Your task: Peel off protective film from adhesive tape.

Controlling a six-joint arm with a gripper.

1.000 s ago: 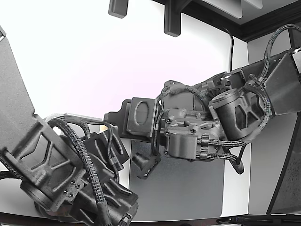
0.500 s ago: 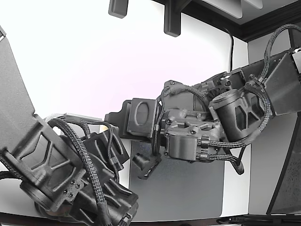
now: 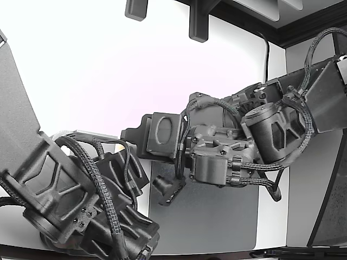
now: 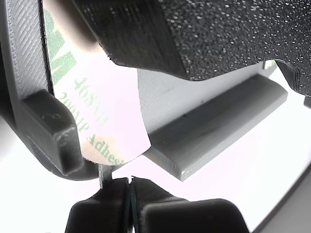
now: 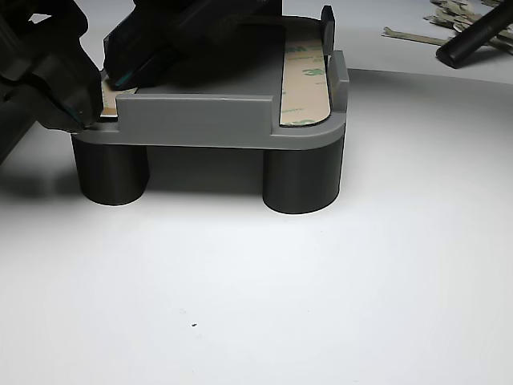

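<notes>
- A grey fixture (image 5: 192,120) is being carried on two dark round legs (image 5: 303,180) over a white tabletop (image 5: 321,305), as the other view shows it.
- Adhesive tape (image 5: 304,84) with green print on its liner is being held flat in the fixture's recess, its rounded end lying beside the fixture's raised corner post (image 5: 327,28).
- In the wrist view, another strip of tape (image 4: 97,116) is being seen close up, its printed liner lying against the fixture's dark rim (image 4: 46,121) and next to a grey ledge (image 4: 218,131).
- The gripper (image 4: 130,187) is being held at the tape's lower edge; its jaws are being pressed together, with a thin pale sliver at the seam, though whether film is being pinched cannot be told.
- At the fixture's far corner from the post, a dark arm tip (image 5: 68,88) is being held at the other strip of tape.
- In the exterior view, two dark arms (image 3: 233,151) are being seen crowded over a grey mat (image 3: 217,216); the fixture is being hidden by them.
- Beyond the fixture's post, pale strips (image 5: 417,36) and a dark rod (image 5: 477,36) are being left lying on the tabletop.
</notes>
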